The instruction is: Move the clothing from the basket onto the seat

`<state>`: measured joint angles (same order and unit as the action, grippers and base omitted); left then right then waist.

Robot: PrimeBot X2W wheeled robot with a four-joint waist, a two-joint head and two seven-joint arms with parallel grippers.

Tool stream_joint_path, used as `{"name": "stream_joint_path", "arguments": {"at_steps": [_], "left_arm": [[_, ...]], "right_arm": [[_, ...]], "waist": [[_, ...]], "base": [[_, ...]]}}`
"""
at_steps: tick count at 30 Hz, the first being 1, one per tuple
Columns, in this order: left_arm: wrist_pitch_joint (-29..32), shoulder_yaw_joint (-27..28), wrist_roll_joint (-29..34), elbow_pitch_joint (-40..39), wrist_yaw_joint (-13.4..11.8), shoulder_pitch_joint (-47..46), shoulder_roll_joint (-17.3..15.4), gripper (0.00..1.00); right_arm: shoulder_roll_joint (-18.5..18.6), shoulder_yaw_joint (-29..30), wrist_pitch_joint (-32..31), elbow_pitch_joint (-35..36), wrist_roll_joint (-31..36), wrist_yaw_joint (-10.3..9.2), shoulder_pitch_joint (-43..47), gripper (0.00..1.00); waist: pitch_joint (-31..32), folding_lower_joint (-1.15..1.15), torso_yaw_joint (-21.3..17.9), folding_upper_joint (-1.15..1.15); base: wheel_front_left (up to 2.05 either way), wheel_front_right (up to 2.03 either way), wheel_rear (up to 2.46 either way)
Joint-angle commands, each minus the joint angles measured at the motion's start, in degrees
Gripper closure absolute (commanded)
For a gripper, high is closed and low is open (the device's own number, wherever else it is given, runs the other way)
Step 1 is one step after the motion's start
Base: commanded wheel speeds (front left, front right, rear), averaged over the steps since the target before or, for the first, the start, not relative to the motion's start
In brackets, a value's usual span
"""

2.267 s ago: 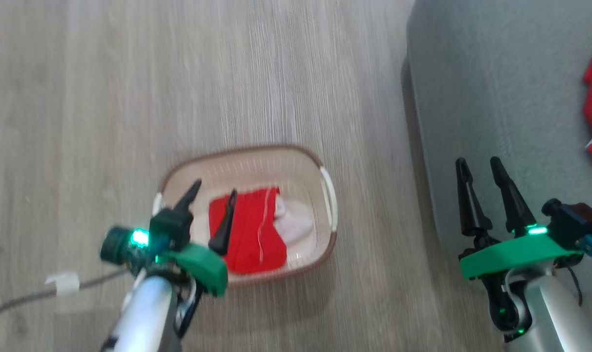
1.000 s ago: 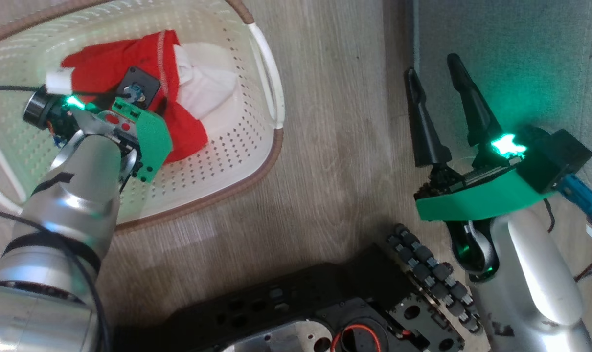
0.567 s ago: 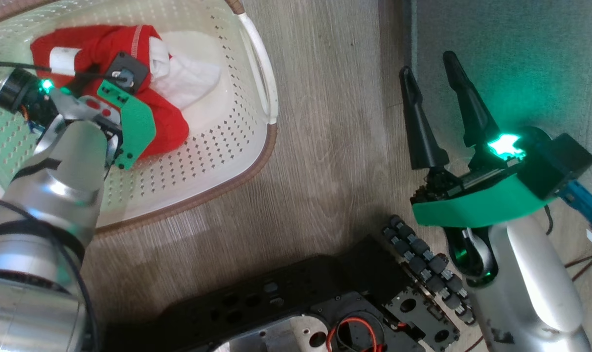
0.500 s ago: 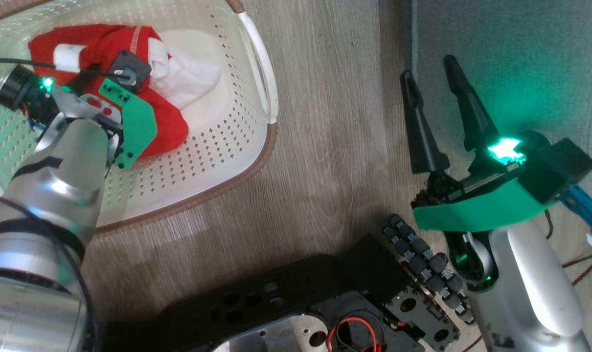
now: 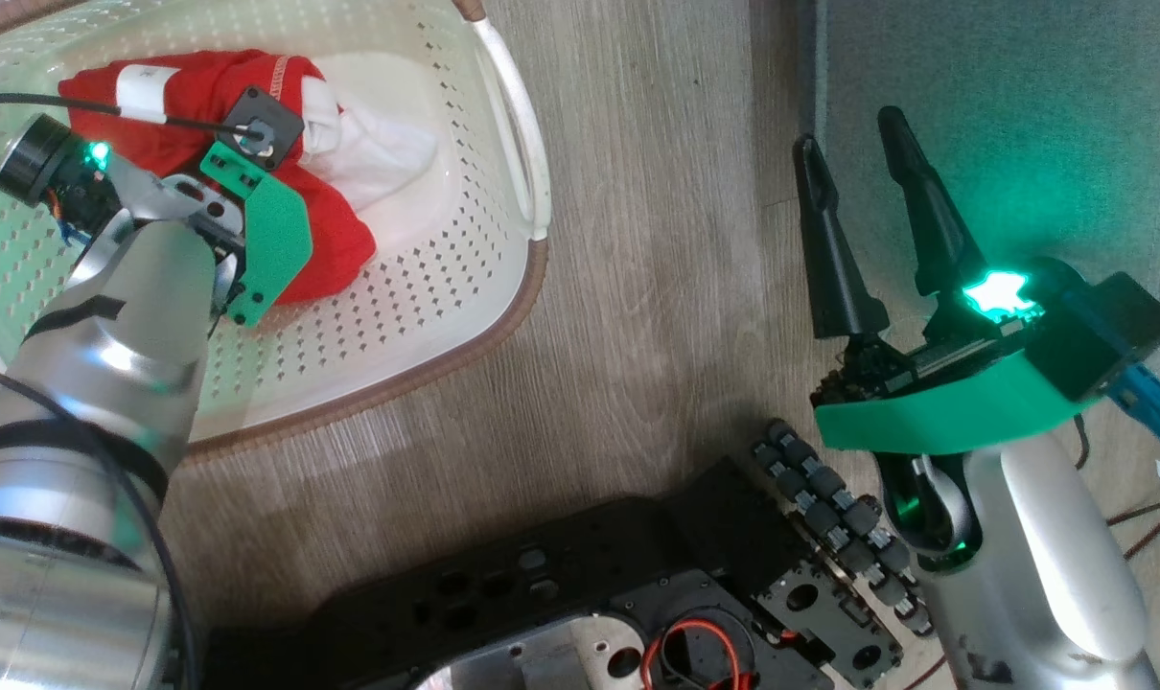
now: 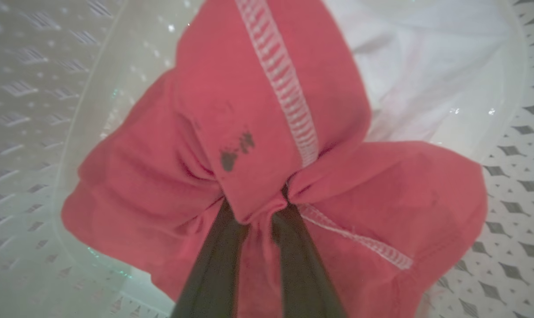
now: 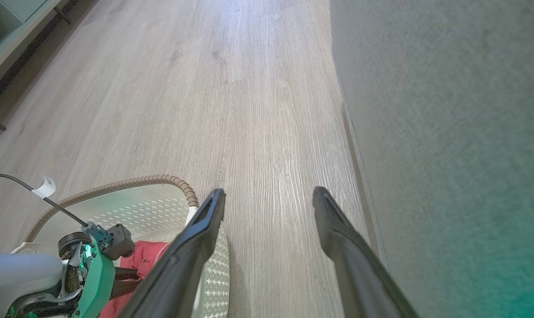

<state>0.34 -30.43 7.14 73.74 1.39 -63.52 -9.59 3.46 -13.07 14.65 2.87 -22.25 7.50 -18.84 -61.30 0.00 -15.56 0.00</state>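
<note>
The clothing (image 5: 336,244), a red garment with a white panel and white stitching, lies in the cream basket (image 5: 427,316) on the floor. My left arm reaches down into the basket. In the left wrist view my left gripper (image 6: 260,207) is shut on a bunched fold of the clothing (image 6: 271,101). My right gripper (image 5: 848,129) stands open and holds nothing, over the floor at the edge of the grey seat (image 5: 1002,115). In the right wrist view the right gripper (image 7: 269,194) points along the floor between the basket (image 7: 134,207) and the seat (image 7: 448,110).
My black wheeled base (image 5: 590,594) shows at the bottom of the head view. Wooden floor (image 5: 657,240) runs between basket and seat. A thin cable (image 5: 24,101) crosses the basket to my left wrist. Low furniture (image 7: 11,17) stands at the far left.
My left gripper has closed on the red garment, and the fabric has bunched up between its fingers. The right arm has moved down.
</note>
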Motion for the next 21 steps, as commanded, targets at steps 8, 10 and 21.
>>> {"name": "stream_joint_path", "arguments": {"at_steps": [8, 10, 21], "left_arm": [[-2.0, 0.6, -1.9, 0.2, -0.6, 1.5, -2.3, 1.0], [-3.3, 0.9, -2.4, 0.2, -0.8, 1.5, -2.5, 1.0], [-10.2, 4.0, -7.9, 0.2, 0.4, 5.8, -0.8, 1.0]], "right_arm": [[-0.6, -0.9, 0.3, 1.2, -0.5, -0.01, 0.6, 0.0], [-0.6, -1.2, 0.3, 0.8, -0.7, -0.01, -0.6, 0.0], [-0.6, -2.2, 0.3, -2.1, -0.9, -0.01, -3.8, 0.0]], "waist": [[1.5, 0.0, -0.1, 0.0], [2.2, 0.0, -0.3, 0.0], [11.2, 0.0, 1.5, 0.0]], "base": [[0.0, 0.0, 0.0], [0.0, 0.0, 0.0], [0.0, 0.0, 0.0]]}}
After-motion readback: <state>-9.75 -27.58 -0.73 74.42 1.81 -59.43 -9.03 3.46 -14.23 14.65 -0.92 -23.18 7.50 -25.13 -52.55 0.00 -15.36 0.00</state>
